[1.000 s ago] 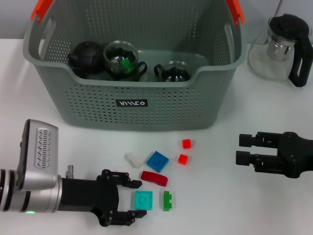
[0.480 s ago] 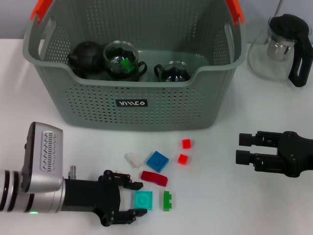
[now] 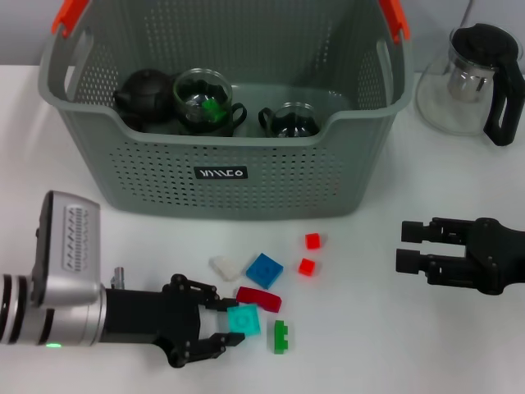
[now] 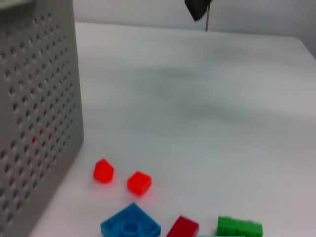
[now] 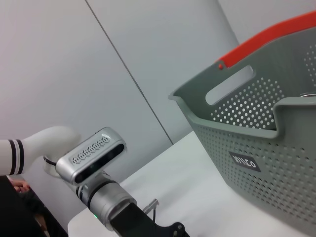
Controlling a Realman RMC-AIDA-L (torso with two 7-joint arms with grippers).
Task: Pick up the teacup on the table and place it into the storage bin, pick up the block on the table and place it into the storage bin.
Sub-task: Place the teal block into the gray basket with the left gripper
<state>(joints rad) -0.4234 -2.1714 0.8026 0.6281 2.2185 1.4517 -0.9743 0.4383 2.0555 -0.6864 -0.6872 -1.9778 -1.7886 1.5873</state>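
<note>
The left tool pinches the teal block near the bench's front edge, so it can lift it. The storage bin waits at the back. The right tool rests open.

L gripper low on the table, fingers closed on the teal block. Beside it: dark red block, blue block, white block, green block, two red cubes. Storage bin holds black teapot and two glass cups. R gripper open, apart. Glass pitcher at R.
</note>
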